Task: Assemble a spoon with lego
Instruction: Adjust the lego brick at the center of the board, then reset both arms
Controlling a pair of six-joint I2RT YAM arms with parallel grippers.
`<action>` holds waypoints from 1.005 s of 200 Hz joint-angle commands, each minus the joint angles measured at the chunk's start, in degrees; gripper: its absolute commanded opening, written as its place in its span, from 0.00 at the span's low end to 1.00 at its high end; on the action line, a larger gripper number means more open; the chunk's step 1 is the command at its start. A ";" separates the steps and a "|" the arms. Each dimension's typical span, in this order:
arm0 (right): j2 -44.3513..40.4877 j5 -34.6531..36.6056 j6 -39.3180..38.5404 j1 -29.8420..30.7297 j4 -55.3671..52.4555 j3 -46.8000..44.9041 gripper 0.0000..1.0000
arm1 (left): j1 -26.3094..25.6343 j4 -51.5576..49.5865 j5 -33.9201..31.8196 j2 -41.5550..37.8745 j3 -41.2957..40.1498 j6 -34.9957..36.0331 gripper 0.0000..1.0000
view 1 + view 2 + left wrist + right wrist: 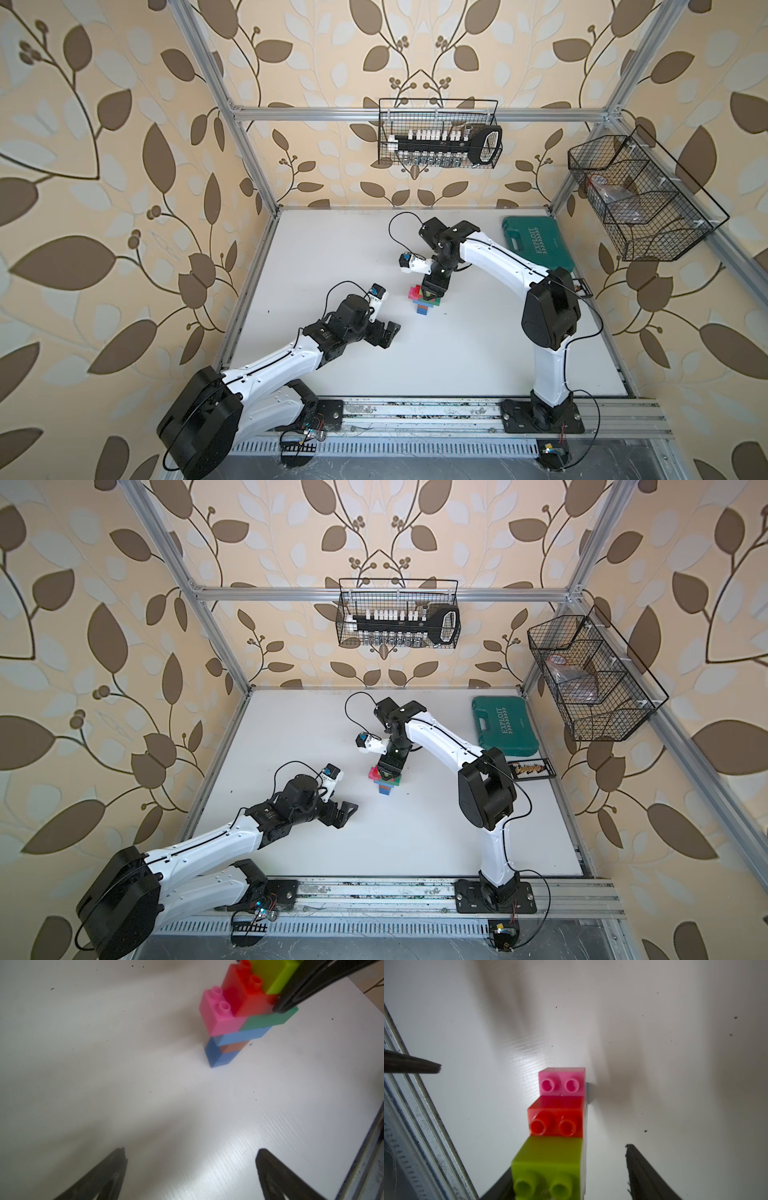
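We see the spoon (422, 305) standing studs-up mid-table (457, 357): blue and orange stem at the bottom, then light-blue, green, red and pink, with the lime brick (548, 1159) on top. The right gripper (433, 295) points down over the lime brick, jaws spread, one finger (643, 1167) clear of it. The left gripper (192, 1151) hovers low nearby, jaws wide, holding nothing.

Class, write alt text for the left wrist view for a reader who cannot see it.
A stack of coloured bricks stands on a white table: pink, red and lime above green, blue and orange. The right gripper's finger is beside the lime brick; the left gripper is open, empty.
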 commanded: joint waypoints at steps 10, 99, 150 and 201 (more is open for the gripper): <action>2.12 -0.34 1.05 -1.51 0.20 3.96 0.69 | 0.75 -0.54 1.06 0.33 2.92 1.68 0.99; -13.23 6.47 14.98 -10.33 21.67 -10.32 0.98 | 8.79 1.70 1.88 -4.47 4.73 3.05 0.99; -50.78 24.32 35.30 -20.54 74.28 -69.34 0.98 | 29.82 18.05 -21.30 -10.56 -2.48 2.74 0.99; -37.56 33.53 35.34 -27.18 115.45 -87.61 0.98 | 38.47 35.53 -17.92 3.75 -7.52 7.97 0.99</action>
